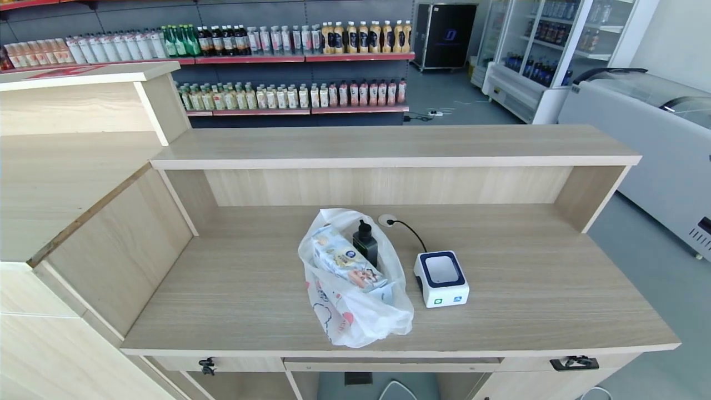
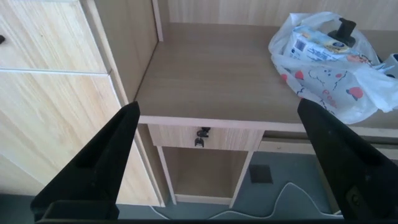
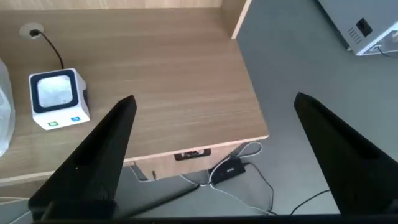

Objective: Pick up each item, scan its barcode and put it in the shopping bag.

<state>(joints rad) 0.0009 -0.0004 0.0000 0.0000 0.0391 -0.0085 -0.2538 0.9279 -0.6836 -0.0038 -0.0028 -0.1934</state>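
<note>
Bag (image 1: 355, 322): mid-counter (image 1: 555, 289), near front edge, holding 1 pack (image 1: 344, 261) and 1 dark bottle (image 1: 365, 244); scanner (image 1: 441, 278) just beside. Left gripper (image 2: 217, 106), right gripper (image 3: 214, 98): both wide, empty, before front edge. Right wrist view: floor cables (image 3: 239, 167). Head view: bottle shelves (image 1: 289, 55), freezer (image 1: 639, 122).

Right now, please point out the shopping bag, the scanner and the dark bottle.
shopping bag (image 1: 355, 321), head view, on its front plastic wall
scanner (image 1: 440, 270), head view, on its glass window
dark bottle (image 1: 366, 248), head view, on its body

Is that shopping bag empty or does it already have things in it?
Not empty: the shopping bag holds a printed carton and a dark bottle.
</note>
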